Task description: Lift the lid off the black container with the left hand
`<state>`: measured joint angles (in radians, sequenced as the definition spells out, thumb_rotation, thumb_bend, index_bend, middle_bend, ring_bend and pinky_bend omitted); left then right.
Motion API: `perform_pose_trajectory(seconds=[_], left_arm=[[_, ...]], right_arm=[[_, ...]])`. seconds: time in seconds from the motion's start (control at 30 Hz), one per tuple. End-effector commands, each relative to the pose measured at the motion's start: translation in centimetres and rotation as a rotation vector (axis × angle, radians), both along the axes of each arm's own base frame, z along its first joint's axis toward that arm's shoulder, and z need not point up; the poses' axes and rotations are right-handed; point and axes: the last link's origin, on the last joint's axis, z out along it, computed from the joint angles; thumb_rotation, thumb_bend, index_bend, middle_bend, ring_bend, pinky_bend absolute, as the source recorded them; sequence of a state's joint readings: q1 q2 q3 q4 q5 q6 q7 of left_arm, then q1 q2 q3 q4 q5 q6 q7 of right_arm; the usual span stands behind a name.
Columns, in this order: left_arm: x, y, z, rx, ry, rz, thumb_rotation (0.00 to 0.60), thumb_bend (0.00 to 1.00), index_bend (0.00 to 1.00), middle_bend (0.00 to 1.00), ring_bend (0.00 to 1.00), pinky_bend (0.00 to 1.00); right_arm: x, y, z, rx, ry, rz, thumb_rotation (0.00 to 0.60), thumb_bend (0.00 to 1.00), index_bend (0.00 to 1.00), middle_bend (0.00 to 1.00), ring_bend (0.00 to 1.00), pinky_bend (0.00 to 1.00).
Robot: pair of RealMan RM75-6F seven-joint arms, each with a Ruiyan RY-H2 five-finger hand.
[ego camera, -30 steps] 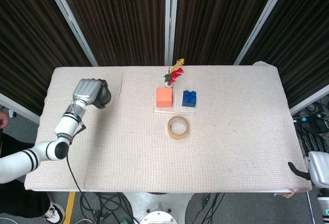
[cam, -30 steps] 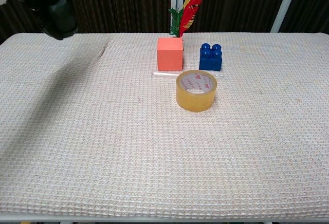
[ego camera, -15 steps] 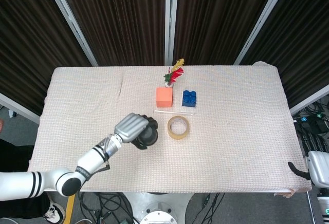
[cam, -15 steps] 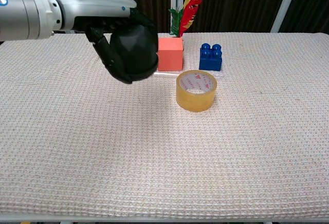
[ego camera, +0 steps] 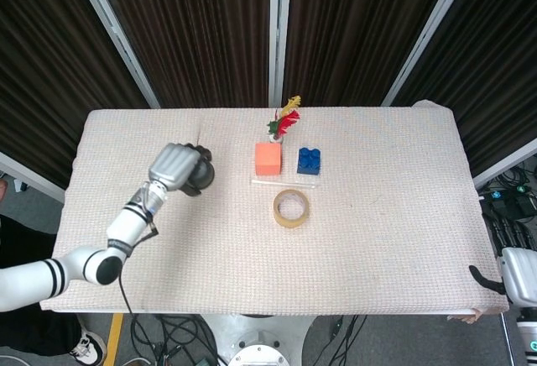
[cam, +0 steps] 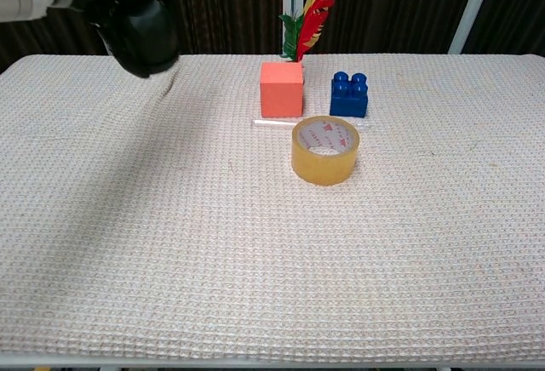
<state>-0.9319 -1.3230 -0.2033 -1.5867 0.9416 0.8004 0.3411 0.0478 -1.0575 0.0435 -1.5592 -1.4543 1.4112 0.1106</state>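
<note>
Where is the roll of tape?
The tape roll lies near the table's middle in the head view, just in front of the orange block and blue brick.

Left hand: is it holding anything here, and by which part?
The left hand grips a black object from above, raised off the table; lid or whole container cannot be told.

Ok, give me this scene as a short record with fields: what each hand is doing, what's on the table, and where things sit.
left hand: raised over the table's left part, wrapped around a black object; whether that is the lid or the whole container cannot be told
right hand: only a bit of it at the table's lower right edge, state unclear
table: covered in woven cream cloth
centre items: orange cube, blue brick to its right, feathers behind the cube
tape roll: in front of the cube, a thin clear stick between them
</note>
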Motion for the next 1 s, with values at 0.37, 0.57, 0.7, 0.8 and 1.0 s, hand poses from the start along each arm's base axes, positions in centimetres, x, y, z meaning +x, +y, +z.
perform_pose_trajectory(seconds=[0.37, 0.57, 0.7, 0.8, 1.0], left_arm=[[-4.6, 4.1, 1.2, 0.115, 0.134, 0.137, 0.600, 0.16, 0.46, 0.52, 0.35, 0.44], [-5.0, 5.0, 2.8, 0.234, 0.089, 0.189, 0.600, 0.16, 0.46, 0.51, 0.35, 0.44], [-3.2, 2.5, 1.2, 0.135, 0.089, 0.087, 0.600, 0.16, 0.46, 0.51, 0.35, 0.43], [-1.0, -1.4, -1.2, -0.018, 0.048, -0.042, 0.600, 0.16, 0.47, 0.51, 0.35, 0.43], [2.3, -5.6, -2.7, -0.187, -0.032, -0.227, 0.600, 0.16, 0.48, 0.51, 0.35, 0.42]], right_arm=[[0.3, 0.1, 0.5, -0.017, -0.004, 0.012, 0.600, 0.13, 0.00, 0.00, 0.00, 0.00], [0.3, 0.1, 0.9, -0.030, -0.003, 0.009, 0.600, 0.13, 0.00, 0.00, 0.00, 0.00], [0.5, 0.2, 0.4, -0.009, 0.000, 0.014, 0.600, 0.13, 0.00, 0.00, 0.00, 0.00], [0.5, 0.1, 0.2, -0.006, 0.001, 0.014, 0.600, 0.13, 0.00, 0.00, 0.00, 0.00], [0.5, 0.1, 0.2, -0.008, 0.001, 0.010, 0.600, 0.13, 0.00, 0.00, 0.00, 0.00]])
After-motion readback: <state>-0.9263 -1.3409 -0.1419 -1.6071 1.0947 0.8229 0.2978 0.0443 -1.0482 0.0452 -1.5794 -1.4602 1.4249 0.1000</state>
